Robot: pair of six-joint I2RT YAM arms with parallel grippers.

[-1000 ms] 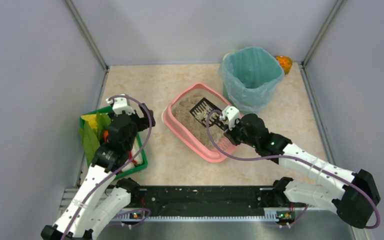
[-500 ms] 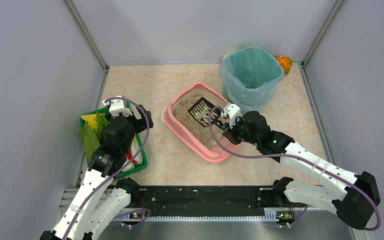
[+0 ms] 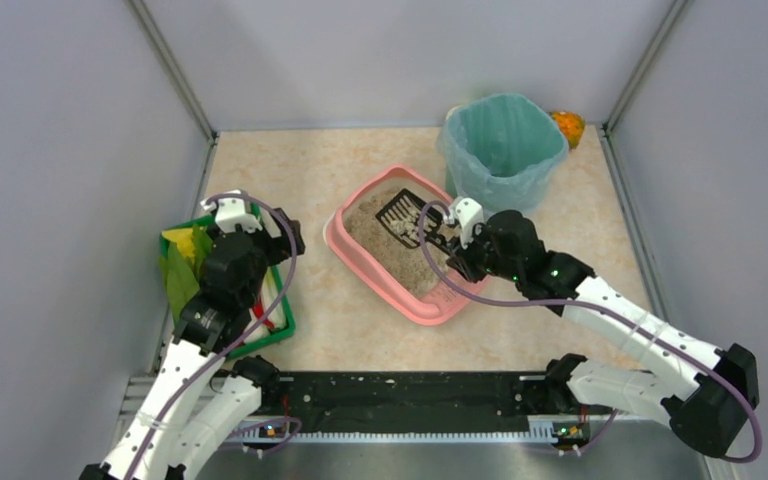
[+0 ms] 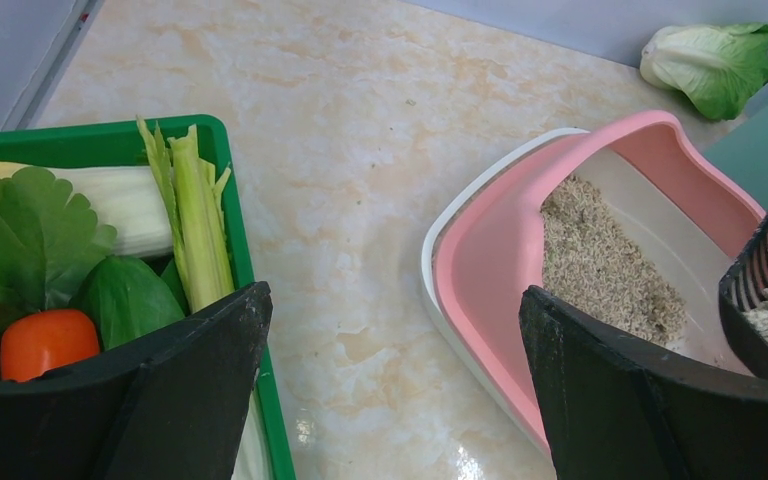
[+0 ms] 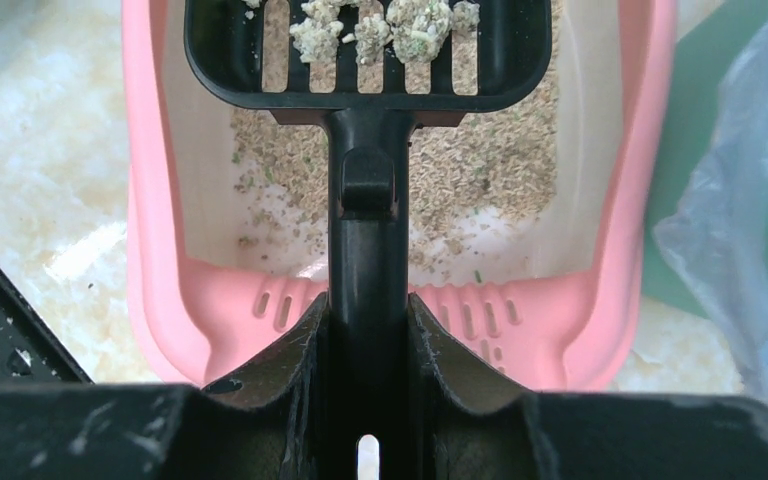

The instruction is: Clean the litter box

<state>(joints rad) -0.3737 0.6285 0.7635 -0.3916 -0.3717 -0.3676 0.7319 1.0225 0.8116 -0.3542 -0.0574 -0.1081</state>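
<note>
- Top view: the shallow pink plastic litter box (image 3: 343, 243) sits mid-table, just near-left of the tall teal-lined bin (image 3: 505, 150). The right tool (image 3: 447, 243) is clamped on the handle of a black slotted plastic scoop (image 3: 400, 210) held over the litter.
- Left wrist view: the left tool (image 4: 392, 300) is spread wide and holds nothing. It sits between the green plastic tray (image 4: 230, 200) and the box.
- Right wrist view: pale clumps (image 5: 380, 25) lie in the scoop, so one load looks sifted but is not yet in the bin. Beige litter thins to bare floor near the slotted ledge (image 5: 480, 310).
</note>
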